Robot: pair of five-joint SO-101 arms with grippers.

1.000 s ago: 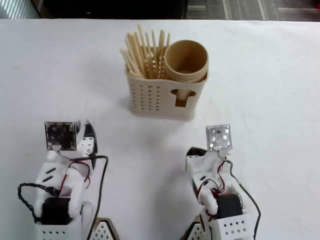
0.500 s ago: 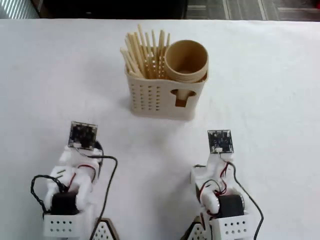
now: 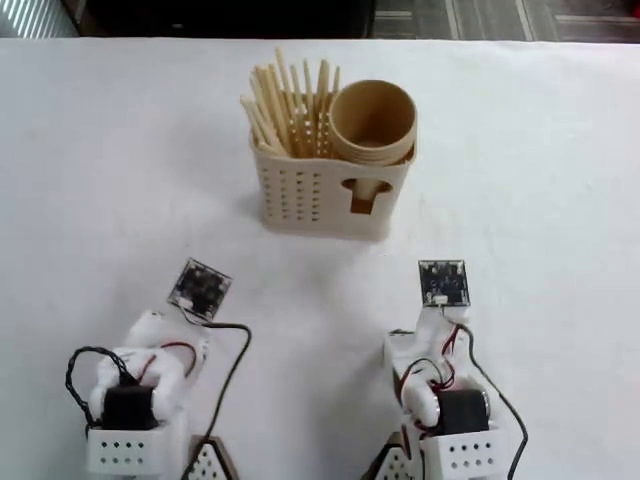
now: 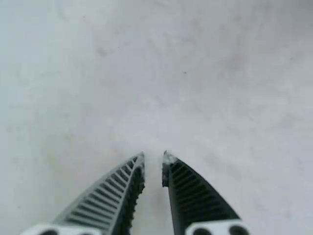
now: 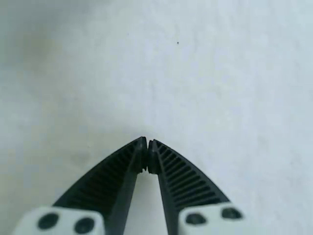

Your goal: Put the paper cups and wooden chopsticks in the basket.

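We note the left gripper (image 4: 153,156), narrowly parted and empty, has retracted toward its base. The right gripper (image 5: 147,142) rests closed. Cups (image 3: 373,120) and chopsticks (image 3: 290,100) stand in the basket (image 3: 320,195).

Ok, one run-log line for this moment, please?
paper cups: in basket | chopsticks: in basket | left jaws: slightly apart, empty | right jaws: shut, empty
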